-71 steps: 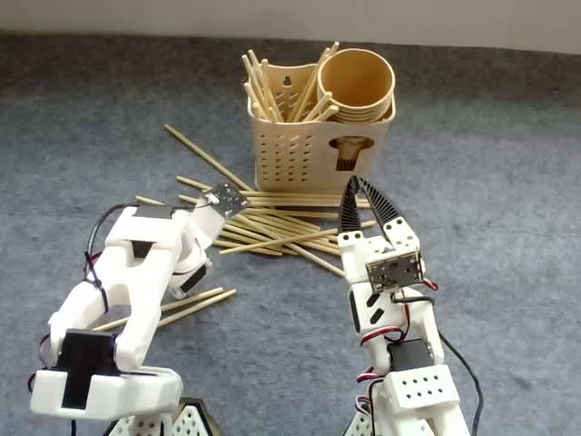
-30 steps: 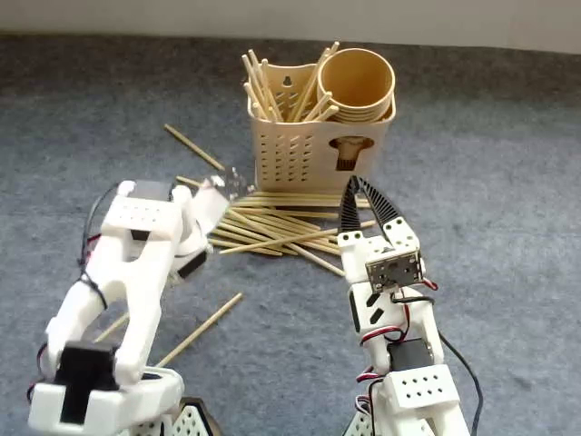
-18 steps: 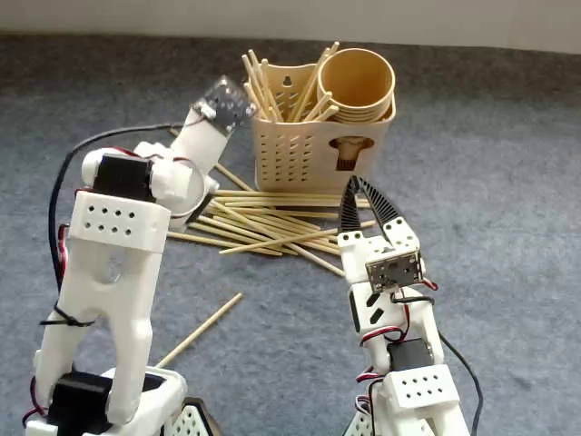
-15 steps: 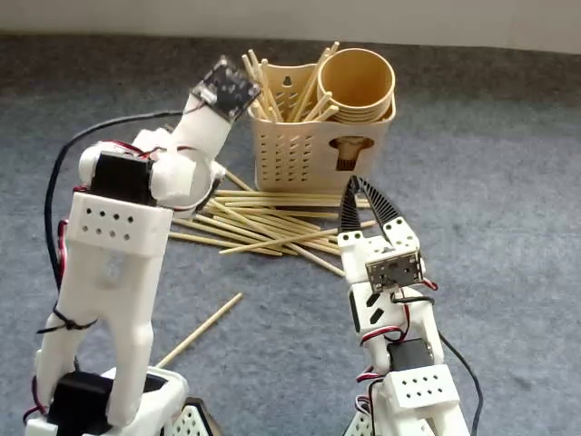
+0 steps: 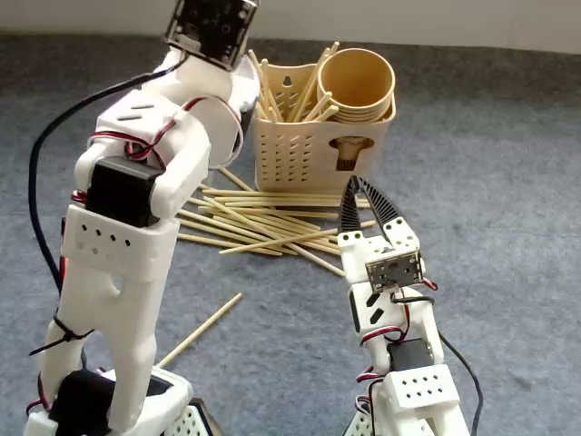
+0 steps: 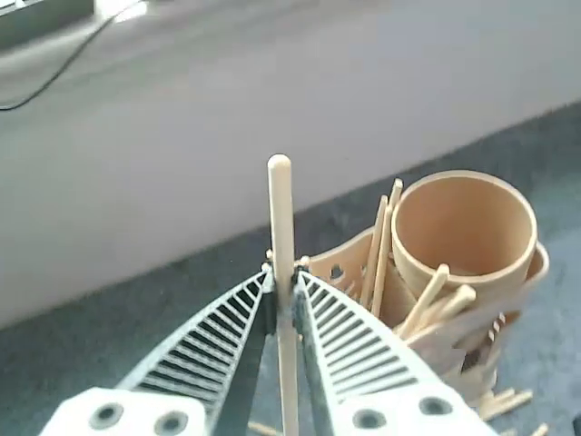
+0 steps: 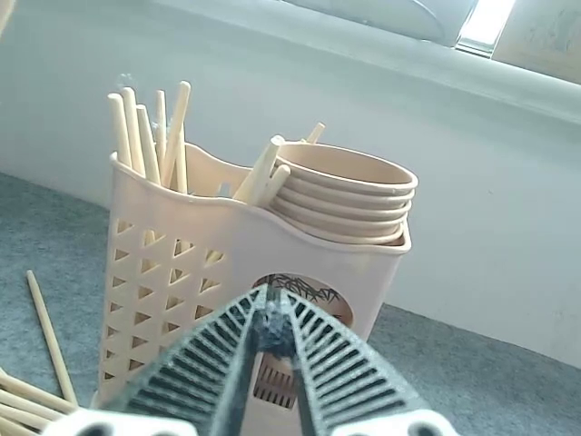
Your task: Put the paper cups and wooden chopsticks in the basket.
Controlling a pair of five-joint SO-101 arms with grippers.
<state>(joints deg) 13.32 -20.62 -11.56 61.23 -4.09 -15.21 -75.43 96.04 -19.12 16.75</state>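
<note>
Our left claw [image 6: 281, 277] is clenched on a single chopstick [image 6: 280, 209]. It grips high on the stick, which stands upright past the fingertips, ready, we judge, to drop end-first. The basket [image 5: 300, 154] sits just beyond and below this claw, and the paper cups [image 5: 359, 86] are stacked in its farther compartment. Our right claw [image 7: 271, 304] is pinched together, apparently on nothing, just in front of the basket wall, with the loose chopsticks [image 5: 263, 222] lying beside it. Since 2.4 seconds ago our left arm has risen from in front of that pile to basket height, while the right has not moved.
</note>
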